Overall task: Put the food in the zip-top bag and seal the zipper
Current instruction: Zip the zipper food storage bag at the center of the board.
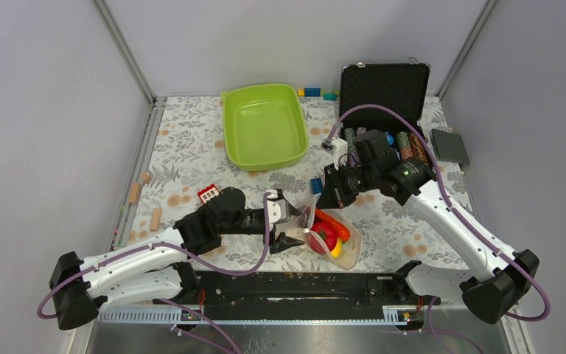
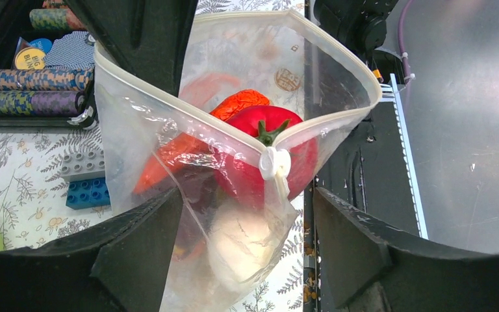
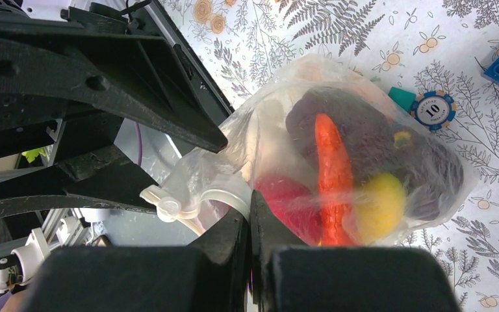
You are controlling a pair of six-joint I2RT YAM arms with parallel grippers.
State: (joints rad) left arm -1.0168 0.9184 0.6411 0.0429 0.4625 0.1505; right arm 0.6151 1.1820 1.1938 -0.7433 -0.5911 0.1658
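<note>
The zip-top bag (image 1: 335,237) lies near the table's front edge with the food inside. In the right wrist view I see an orange-red piece (image 3: 333,169), a yellow piece (image 3: 380,205), a dark maroon piece (image 3: 364,130) and a red piece (image 3: 286,198). My right gripper (image 3: 252,214) is shut on the bag's mouth edge. The zipper (image 2: 234,140) gapes open in a loop, its white slider (image 2: 274,162) at one corner. My left gripper (image 2: 247,214) is open and straddles the bag below the slider. Its left finger (image 2: 136,253) touches the plastic and its right finger (image 2: 364,247) stands apart.
A lime-green tray (image 1: 265,125) sits at the back. To its right is an open black case (image 1: 383,88) with rows of poker chips (image 2: 32,78). A blue block (image 2: 88,193) and a loose chip (image 3: 434,109) lie by the bag. A red block (image 1: 208,194) is on the left.
</note>
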